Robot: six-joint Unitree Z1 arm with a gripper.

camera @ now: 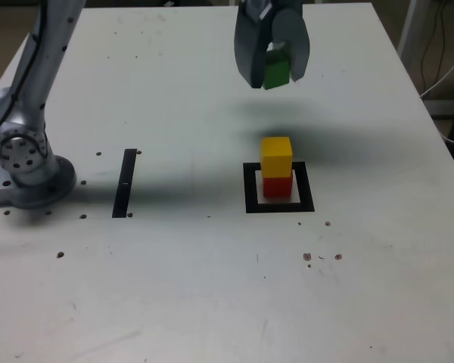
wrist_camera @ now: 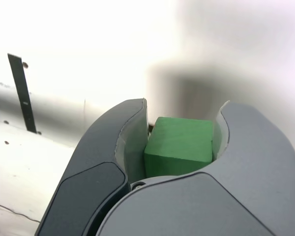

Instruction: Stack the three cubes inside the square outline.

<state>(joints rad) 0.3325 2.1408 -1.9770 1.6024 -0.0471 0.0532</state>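
Gripping green cube | matte, solid | edges seemingly sharp | fingers flanking

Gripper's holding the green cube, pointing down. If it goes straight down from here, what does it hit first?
Probably bare table, hedged. In the exterior view the gripper with the green cube hangs farther back than the yellow cube on the red cube, its shadow behind the stack. Depth is unclear from one view.

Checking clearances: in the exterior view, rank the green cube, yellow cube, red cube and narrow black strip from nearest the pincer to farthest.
1. Green cube: held in the pincer.
2. Yellow cube: below it, atop the stack.
3. Red cube: under yellow, inside the square outline.
4. Narrow black strip: far toward the exterior view's left.
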